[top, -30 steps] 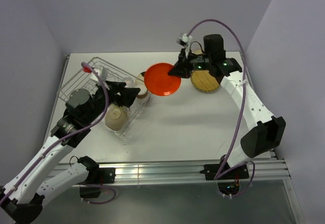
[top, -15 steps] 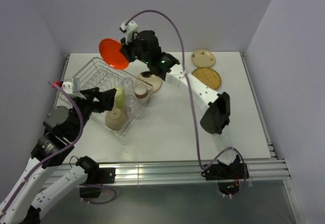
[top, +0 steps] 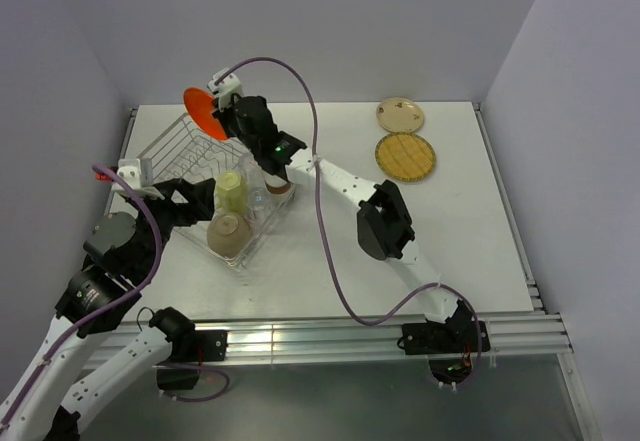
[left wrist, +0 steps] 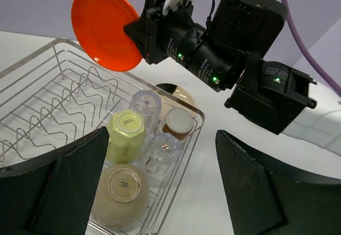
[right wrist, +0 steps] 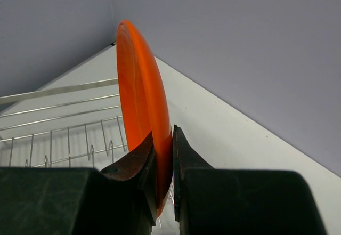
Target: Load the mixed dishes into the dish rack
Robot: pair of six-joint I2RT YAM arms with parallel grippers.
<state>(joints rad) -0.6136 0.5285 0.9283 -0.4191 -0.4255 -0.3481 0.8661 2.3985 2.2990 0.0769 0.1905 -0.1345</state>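
While right gripper (right wrist: 164,157) clamps orange plate (right wrist: 139,96) by lower rim, jaws almost closed on it, plate stands on edge above far end of dish rack (top: 163,148). Your target, empty prong slots (left wrist: 64,107), lies below pincer; line plate face with slots. Left gripper (left wrist: 160,187) gapes wide, empty, near pale yellow mug (left wrist: 125,135).

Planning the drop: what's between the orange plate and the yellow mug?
Between the orange plate and the yellow mug, only bare prongs of the dish rack, shown in the left wrist view.

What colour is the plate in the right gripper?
Plain orange; the plate shows best in left wrist view.
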